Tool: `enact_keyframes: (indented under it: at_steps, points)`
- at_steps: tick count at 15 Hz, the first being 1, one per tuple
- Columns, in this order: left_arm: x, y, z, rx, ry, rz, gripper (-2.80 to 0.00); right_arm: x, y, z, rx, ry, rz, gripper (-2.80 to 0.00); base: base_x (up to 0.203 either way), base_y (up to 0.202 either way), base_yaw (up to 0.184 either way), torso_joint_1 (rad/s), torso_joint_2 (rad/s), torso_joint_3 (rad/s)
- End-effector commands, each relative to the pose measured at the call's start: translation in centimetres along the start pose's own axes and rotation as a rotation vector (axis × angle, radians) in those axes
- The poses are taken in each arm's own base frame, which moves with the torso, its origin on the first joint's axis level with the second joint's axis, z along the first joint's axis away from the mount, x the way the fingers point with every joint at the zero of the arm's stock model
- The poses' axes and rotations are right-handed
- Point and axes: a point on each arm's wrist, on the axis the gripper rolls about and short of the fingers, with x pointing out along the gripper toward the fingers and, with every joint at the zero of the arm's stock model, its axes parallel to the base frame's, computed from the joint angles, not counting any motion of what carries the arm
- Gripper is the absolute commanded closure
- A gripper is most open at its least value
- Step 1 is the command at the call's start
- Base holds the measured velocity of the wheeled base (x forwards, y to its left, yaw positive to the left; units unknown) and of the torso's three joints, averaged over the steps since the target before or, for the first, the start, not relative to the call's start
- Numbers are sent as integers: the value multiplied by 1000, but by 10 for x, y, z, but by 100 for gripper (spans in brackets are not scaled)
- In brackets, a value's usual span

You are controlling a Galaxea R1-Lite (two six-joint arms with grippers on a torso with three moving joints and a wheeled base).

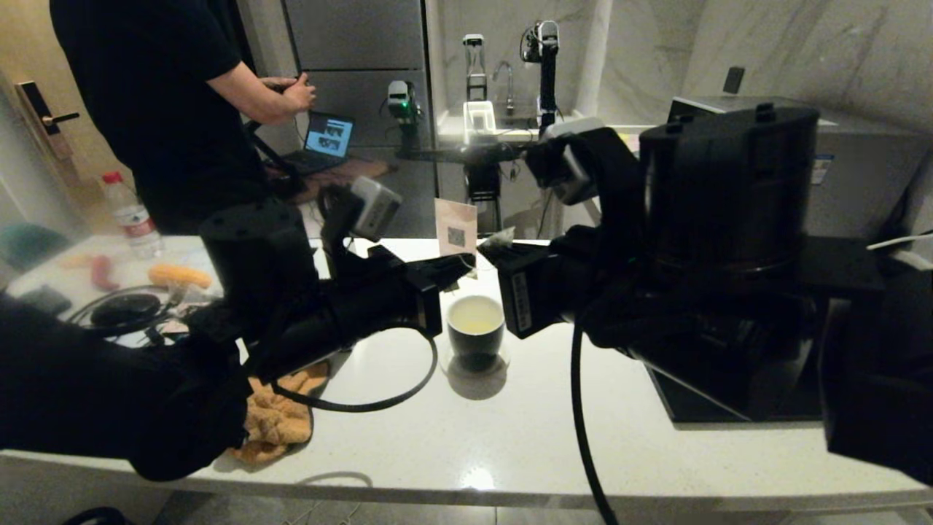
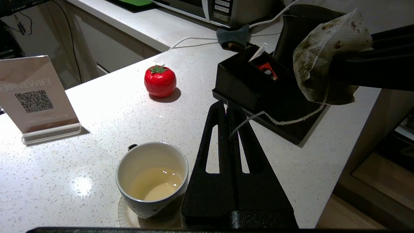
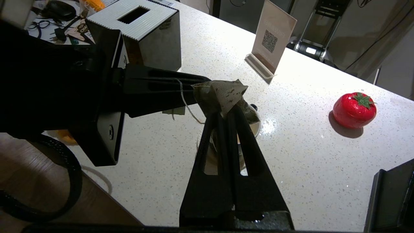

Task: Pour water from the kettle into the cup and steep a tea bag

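White counter; right end effector pinching tea bag above cup

The head camera is looking forward and down from high behind both arms, taking in the white counter out to its far edge. The left wrist camera is sitting close behind its fingers, facing across the counter toward the black compartment box. The right wrist camera is facing the opposite way, toward the QR sign. All three are sharing the cup at mid-counter; both wrist views are also sharing the red tomato figure.
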Motion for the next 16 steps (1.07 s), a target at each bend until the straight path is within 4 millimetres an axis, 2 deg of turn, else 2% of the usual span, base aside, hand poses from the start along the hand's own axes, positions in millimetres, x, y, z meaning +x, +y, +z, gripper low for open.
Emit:
enact_keyframes:
  at_steps: [1,7,8,16]
  points:
    - [0,1,-1,-1,0,-1,0,0,1,0,1,-2,0,0,0,0,0,0,0,0]
    - [1,1,-2,-2,3,1,0,-1,3,0,-3,0,6,0,0,0,0,0,0,0]
    - [1,1,-2,-2,3,1,0,-2,3,0,-2,-1,9,-280,0,0,0,0,0,0]
    - [1,1,-2,-1,1,1,0,0,3,5,18,-51,0,-280,0,0,0,0,0,0]
